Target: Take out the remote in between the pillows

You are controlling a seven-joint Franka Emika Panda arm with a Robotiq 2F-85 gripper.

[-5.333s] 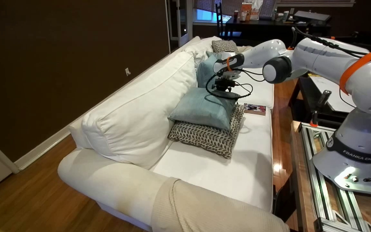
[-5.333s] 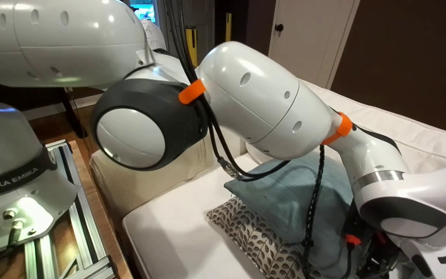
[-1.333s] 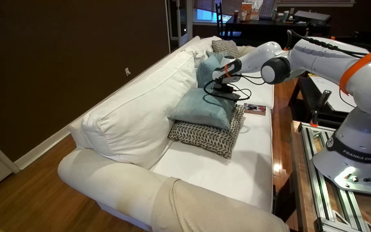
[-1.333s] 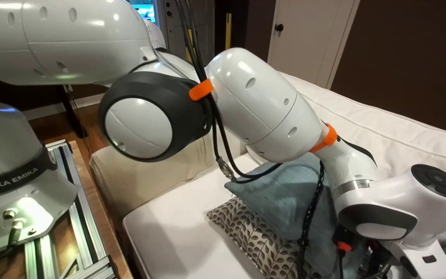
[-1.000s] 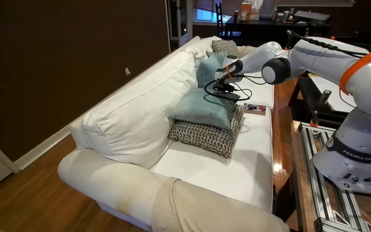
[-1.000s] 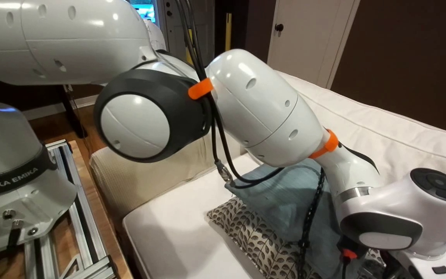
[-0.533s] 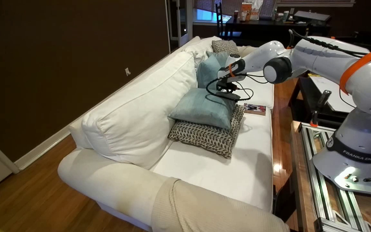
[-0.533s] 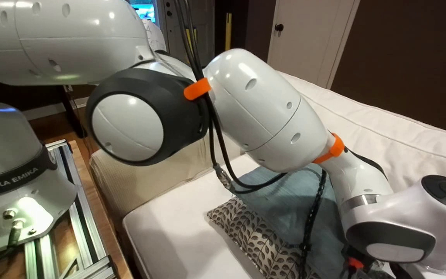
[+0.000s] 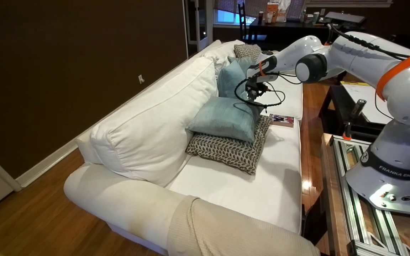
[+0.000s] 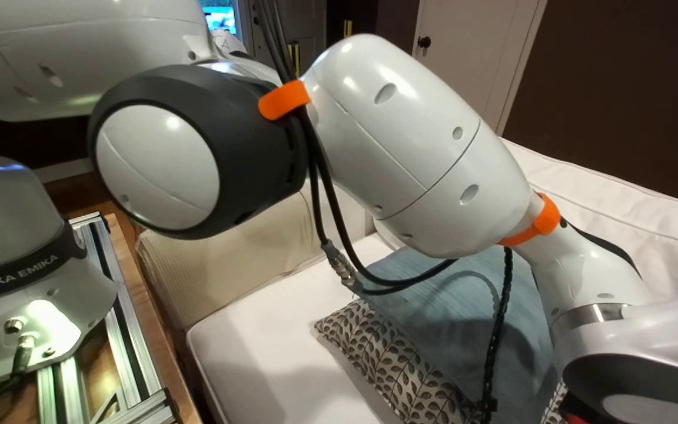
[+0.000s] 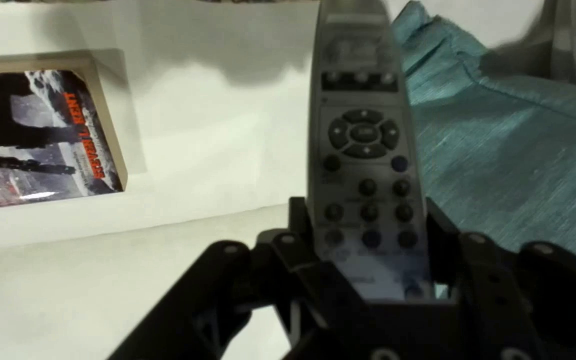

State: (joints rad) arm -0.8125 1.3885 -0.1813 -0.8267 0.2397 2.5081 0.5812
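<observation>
In the wrist view the grey remote [image 11: 365, 132] stands lengthwise between the two black fingers of my gripper [image 11: 360, 220], which press on its long sides near its lower end. The light teal-blue pillow [image 9: 222, 117] lies flat on top of the leaf-patterned pillow [image 9: 222, 154] on the white sofa, as both exterior views show. My gripper [image 9: 255, 91] is just above the far edge of the teal pillow in an exterior view, where the remote is too small to make out. Teal fabric [image 11: 508, 150] fills the right of the wrist view.
A paperback book [image 9: 281, 120] lies on the sofa seat beside the pillows, also visible in the wrist view. White back cushions [image 9: 155, 117] line the wall side. More teal pillows [image 9: 230, 80] lean farther along the sofa. A low dark table [image 9: 333, 103] stands across from it.
Over the last second my gripper has risen and shifted toward the seat's front side and away from the pillow stack. The pillows lie where they were.
</observation>
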